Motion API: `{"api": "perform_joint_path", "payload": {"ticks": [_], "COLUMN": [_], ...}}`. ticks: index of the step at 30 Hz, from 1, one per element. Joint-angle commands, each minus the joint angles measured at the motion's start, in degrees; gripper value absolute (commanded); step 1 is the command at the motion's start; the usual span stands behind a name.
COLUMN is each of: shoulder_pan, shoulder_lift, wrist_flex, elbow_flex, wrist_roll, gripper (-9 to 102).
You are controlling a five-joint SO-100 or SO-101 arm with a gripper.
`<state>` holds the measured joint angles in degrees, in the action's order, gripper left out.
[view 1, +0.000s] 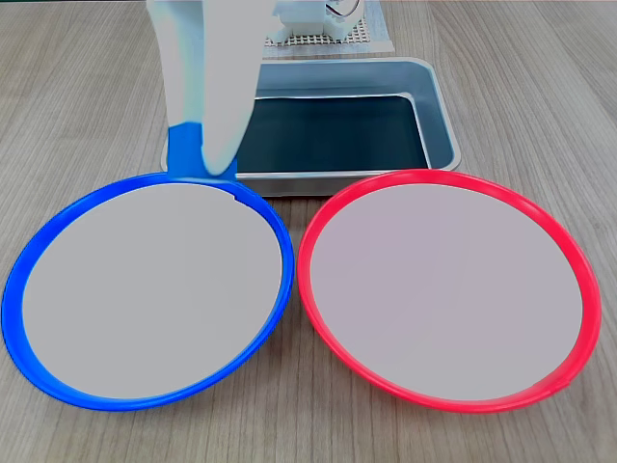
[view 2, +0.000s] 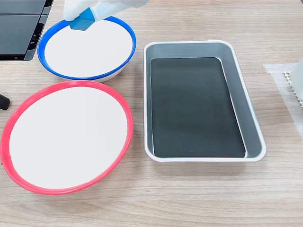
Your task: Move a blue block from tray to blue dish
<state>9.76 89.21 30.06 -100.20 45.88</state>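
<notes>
Pale wood-grain tabletop (view 1: 540, 116) carries everything, with the tray (view 2: 246, 116), a silver pan with a black floor, lying beside two round plates. Its floor is bare in both fixed views. Next to it sit the blue dish (view 1: 29, 280), grey-faced with a bright blue rim, and the red-rimmed plate (view 1: 578, 289) of the same size; the two rims lie just beside each other. White gripper (view 1: 201, 145) fingers reach down over the far edge of the blue dish, on the side nearest the tray, and the blue block (view 1: 185, 152) is pinched between them. In a fixed view the block (view 2: 82, 22) sits tilted in the closed fingers, over the dish's rim area; whether it touches the dish face cannot be told. A dark flat panel (view 2: 21, 28) lies at the table's upper left corner in that same view.
</notes>
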Motion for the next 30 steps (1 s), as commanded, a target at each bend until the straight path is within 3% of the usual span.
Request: {"api": "perform_joint_path", "payload": {"ticks": [1,5,10,17,22,26,28,30], "shoulder_pan": [3.4,6.2,7.3,6.9,6.2,3.6,1.8,0.3], "shoulder_lift": [-4.5,-12.0,-19.3,-21.2,-18.2,-11.0,-5.8,0.0], "wrist_flex": [-10.4,-12.0,-11.3,-12.1,-13.4,-14.6,-15.6,-16.1], "elbow_flex": [-4.1,-4.4,0.4,4.4,3.7,2.8,2.1,1.6], "wrist_roll": [17.3,27.3,30.8,31.1,30.5,19.7,9.8,-2.8], "gripper": [0,0,0,25,30,29,28,20]}}
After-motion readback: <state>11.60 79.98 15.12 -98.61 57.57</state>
